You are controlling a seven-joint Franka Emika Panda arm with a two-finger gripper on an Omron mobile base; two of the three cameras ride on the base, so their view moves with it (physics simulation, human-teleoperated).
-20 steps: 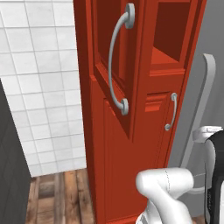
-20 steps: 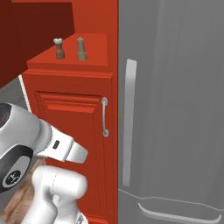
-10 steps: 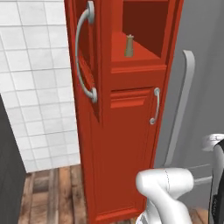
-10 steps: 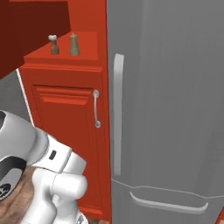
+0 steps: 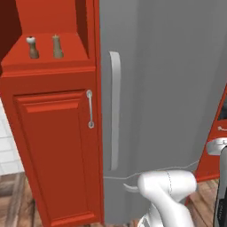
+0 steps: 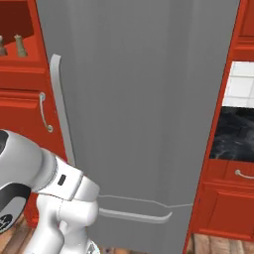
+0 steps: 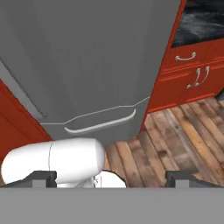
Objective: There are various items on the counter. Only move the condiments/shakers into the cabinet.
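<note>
Counter [image 6: 233, 134] cut off by right edge.

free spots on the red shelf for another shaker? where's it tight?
On the red cabinet shelf, the brown shaker with white ball top and the tan mill-shaped wooden shaker stand close together left of centre. Bare shelf lies right of the tan one, up to the side wall by the grey fridge, and behind both shakers.

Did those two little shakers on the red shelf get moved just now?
No. Both shakers stand side by side on the red shelf; only the camera shifted.
</note>
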